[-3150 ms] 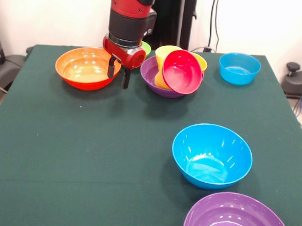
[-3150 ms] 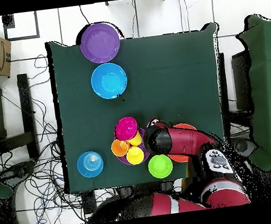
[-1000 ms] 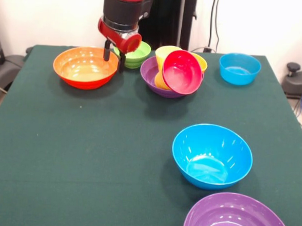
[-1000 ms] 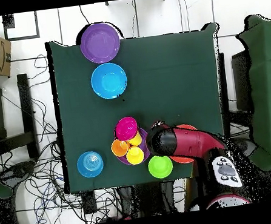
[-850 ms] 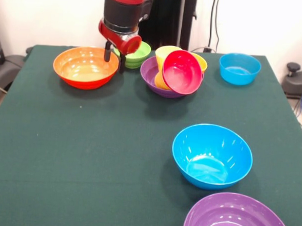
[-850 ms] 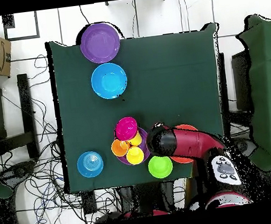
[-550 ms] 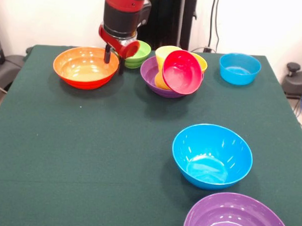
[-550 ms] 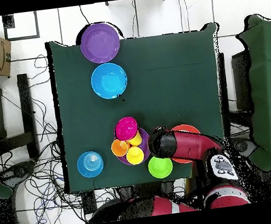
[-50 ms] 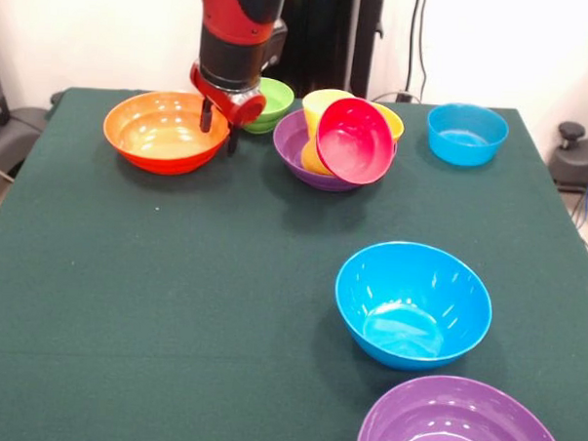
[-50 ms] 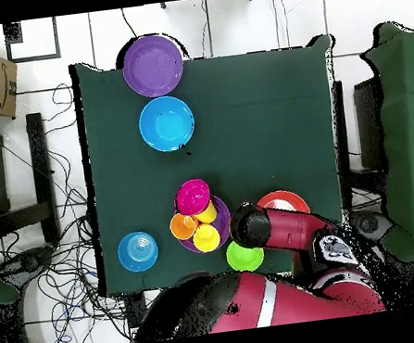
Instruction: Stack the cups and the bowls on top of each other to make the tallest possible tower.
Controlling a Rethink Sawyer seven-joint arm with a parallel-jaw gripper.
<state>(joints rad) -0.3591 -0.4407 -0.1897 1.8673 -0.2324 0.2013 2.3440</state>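
From the front we see the gripper [image 9: 218, 129], fingers apart and empty, over the orange bowl [image 9: 166, 130] rim near the table's [image 9: 173, 303] far edge. Overhead, the arm [image 10: 283, 230] hides it, but cups [image 10: 206, 238] in the purple bowl [image 10: 219, 222] show clearly.

- My gripper [image 9: 220, 129] hangs at the right rim of the far-left large bowl [image 9: 151, 141]; one small bowl [image 9: 272, 102] sits just behind it.
- Right of that: the middle large bowl [image 9: 290, 142], with the cups [image 9: 324, 103] and a tilted small bowl [image 9: 354, 140] in it.
- The far-right small bowl [image 9: 467, 133] stands alone.
- Near right: two large bowls [image 9: 412, 304], one before the other.
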